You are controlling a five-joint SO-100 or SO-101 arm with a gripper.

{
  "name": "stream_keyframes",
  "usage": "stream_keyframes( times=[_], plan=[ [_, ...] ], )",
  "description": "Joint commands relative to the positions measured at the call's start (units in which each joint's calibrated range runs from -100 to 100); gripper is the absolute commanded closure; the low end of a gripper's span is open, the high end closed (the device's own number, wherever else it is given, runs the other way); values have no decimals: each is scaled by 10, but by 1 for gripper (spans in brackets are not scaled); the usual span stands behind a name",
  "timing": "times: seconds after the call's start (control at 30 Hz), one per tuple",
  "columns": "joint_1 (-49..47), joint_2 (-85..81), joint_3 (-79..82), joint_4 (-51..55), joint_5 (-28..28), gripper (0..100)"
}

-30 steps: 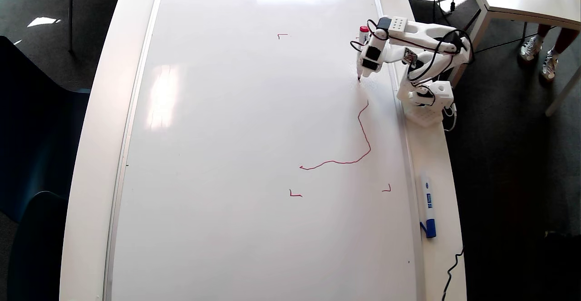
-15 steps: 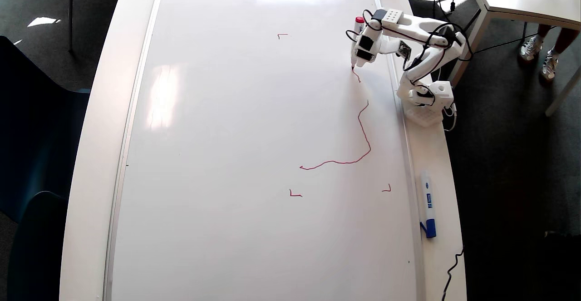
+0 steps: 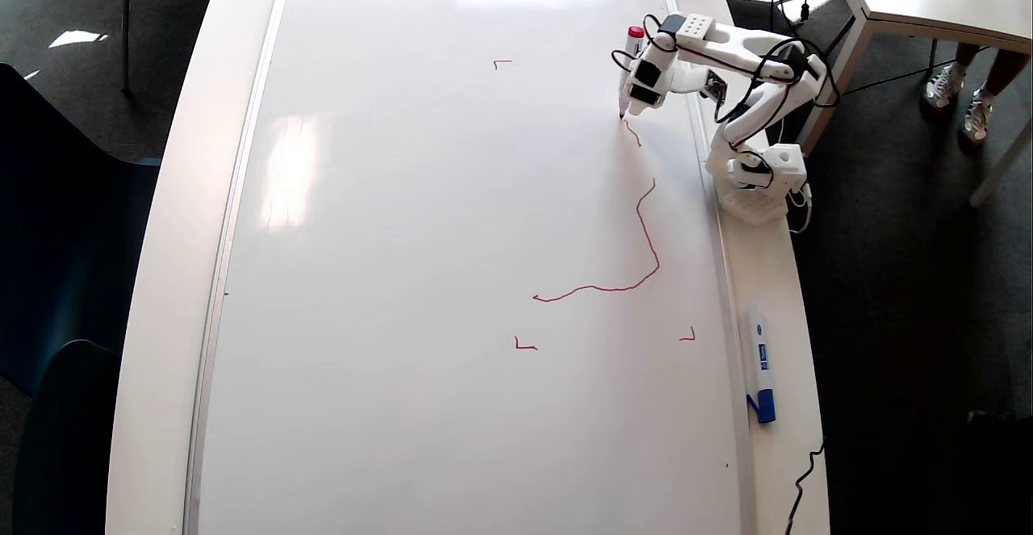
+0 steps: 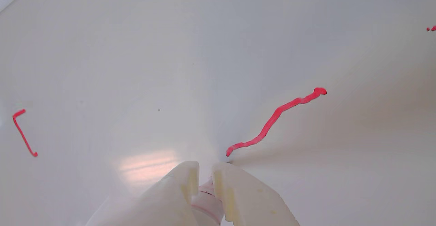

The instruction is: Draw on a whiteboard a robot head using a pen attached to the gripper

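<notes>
In the wrist view the end effector (image 4: 205, 171) fills the bottom edge, its two white fingers clamped on the pen (image 4: 204, 198), with a short fresh red stroke running away across the whiteboard (image 4: 136, 48). In the overhead view the pen (image 3: 629, 75) stands with its tip on the board near the right frame. The robot head (image 3: 637, 269) is judged barely begun: one wobbly open curve and a separate short stroke, with no closed outline, squares or antenna.
</notes>
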Motion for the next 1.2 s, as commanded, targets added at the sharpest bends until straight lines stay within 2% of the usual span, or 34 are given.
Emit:
stream_keyframes(
  times=[0.0,0.33,0.6,0.87,1.17],
  plan=[
    [3,2,-21,-14,2,99],
    [-17,104,-105,-22,-1,99],
    [-58,186,-171,-90,-2,99],
    [-121,291,-311,-90,-51,99],
    [-147,340,-360,-81,-59,99]
  ],
)
